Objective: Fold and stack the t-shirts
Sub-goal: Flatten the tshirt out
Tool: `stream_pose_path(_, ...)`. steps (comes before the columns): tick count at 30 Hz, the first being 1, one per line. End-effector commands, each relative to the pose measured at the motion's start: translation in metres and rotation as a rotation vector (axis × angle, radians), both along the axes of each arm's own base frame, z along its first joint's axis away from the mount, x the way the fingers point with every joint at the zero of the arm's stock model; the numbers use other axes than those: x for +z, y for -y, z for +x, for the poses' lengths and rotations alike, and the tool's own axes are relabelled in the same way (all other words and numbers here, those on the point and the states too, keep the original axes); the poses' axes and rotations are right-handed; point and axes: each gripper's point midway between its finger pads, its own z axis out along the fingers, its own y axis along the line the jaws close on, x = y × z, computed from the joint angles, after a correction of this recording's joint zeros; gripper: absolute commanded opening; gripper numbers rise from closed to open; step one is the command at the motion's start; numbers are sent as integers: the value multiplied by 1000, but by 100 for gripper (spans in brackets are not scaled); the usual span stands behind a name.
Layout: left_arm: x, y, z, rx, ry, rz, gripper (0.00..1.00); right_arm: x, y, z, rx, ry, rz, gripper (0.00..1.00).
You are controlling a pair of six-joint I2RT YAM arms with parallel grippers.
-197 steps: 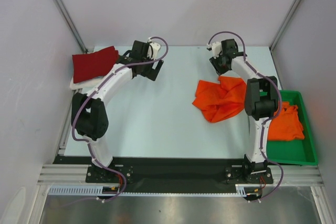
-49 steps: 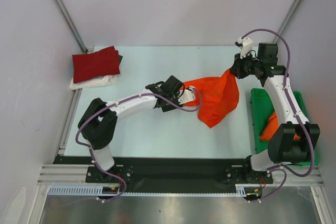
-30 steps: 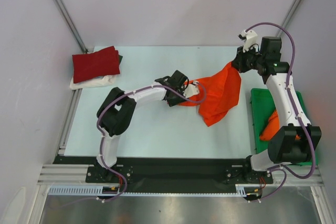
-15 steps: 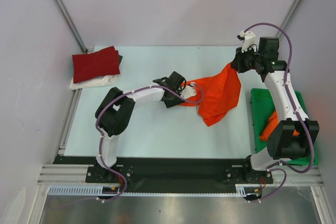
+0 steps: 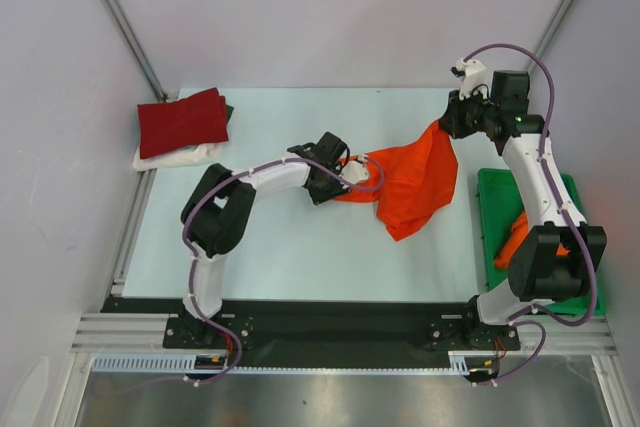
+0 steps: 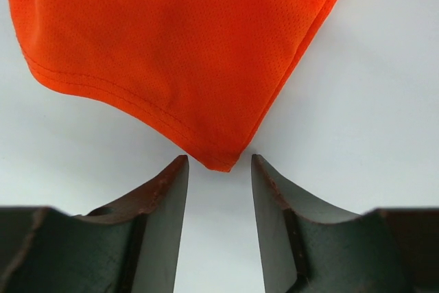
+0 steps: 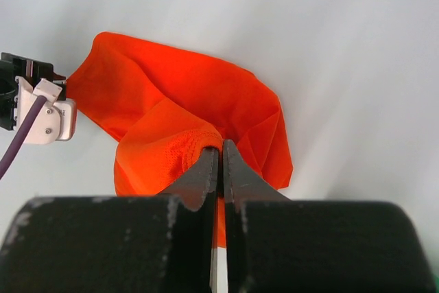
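A bright orange t-shirt hangs stretched over the table's middle right. My right gripper holds its upper right edge off the table. In the right wrist view that gripper is shut on a bunched hem of the orange t-shirt. My left gripper sits low at the shirt's left corner. In the left wrist view it stands open, and the pointed corner of the orange cloth just reaches between the fingertips without being pinched. A folded dark red t-shirt lies on a white one at the far left.
A green bin stands at the right edge behind my right arm, with another orange t-shirt partly showing in it. Slanted frame posts rise at the back corners.
My left gripper has slid slightly left along the table at the shirt's corner and its jaws have narrowed a touch. The right gripper keeps its hold, almost still.
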Motion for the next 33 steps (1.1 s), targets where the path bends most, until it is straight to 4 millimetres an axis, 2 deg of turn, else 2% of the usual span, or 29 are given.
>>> stream_pose_path(1, 1, 7, 2, -19, -36, -38, 46, 20, -1, 11, -5, 64, 11, 0)
stream_pose_path(5, -3, 10, 4, -36, -55, -31, 39, 17, -2, 11, 2, 59, 11, 0)
stream_pose_path(9, -3, 13, 3, -55, -67, -37, 23, 15, -2, 11, 5, 58, 9, 0)
stream_pose_path(10, -3, 13, 2, -56, -70, -38, 17, 15, -2, 11, 2, 56, 9, 0)
stream_pose_path(11, 1, 13, 2, -55, -65, -43, 5, 14, -1, 10, 1, 56, 8, 0)
stream_pose_path(12, 4, 12, 2, -48, -61, -45, 1, 14, -1, 10, -1, 58, 7, 0)
stream_pose_path(13, 7, 10, 3, -40, -52, -49, 0, 15, -1, 10, -2, 62, 6, 0)
stream_pose_path(14, 19, 9, 5, -32, -23, -63, 0, 14, -1, 9, -3, 61, 5, 0)
stream_pose_path(15, 17, 2, 1, -15, -26, -56, 0, 17, 0, 9, -7, 70, 4, 0)
stream_pose_path(17, 32, -6, 7, 16, 36, -62, 0, 19, 2, 9, -14, 80, 0, 0)
stream_pose_path(18, 49, -12, 6, 32, 75, -76, 0, 20, 3, 9, -19, 85, -3, 0)
stream_pose_path(20, 70, -18, 7, 51, 139, -98, 0, 20, 5, 10, -28, 91, -7, 0)
stream_pose_path(21, 79, -27, 5, 70, 177, -87, 0, 23, 6, 10, -28, 99, -8, 0)
stream_pose_path(22, 108, -30, 6, 82, 242, -123, 1, 26, 6, 11, -30, 114, -8, 0)
stream_pose_path(24, 132, -38, 1, 107, 287, -144, 0, 33, 6, 13, -33, 134, -3, 0)
stream_pose_path(25, 155, -43, -6, 109, 321, -172, 0, 37, 6, 14, -34, 146, 1, 0)
stream_pose_path(27, 169, -50, -14, 98, 349, -178, 0, 41, 4, 12, -34, 147, 20, 0)
stream_pose_path(28, 190, -56, -20, 93, 394, -203, 0, 46, 0, 8, -15, 149, 35, 0)
stream_pose_path(30, 208, -62, -26, 72, 440, -213, 0, 48, -7, 0, 10, 143, 52, 0)
stream_pose_path(31, 217, -67, -29, 77, 461, -210, 1, 47, -12, -8, 35, 128, 64, 0)
stream_pose_path(33, 246, -76, -38, 86, 514, -243, 0, 57, -21, -27, 67, 142, 69, 0)
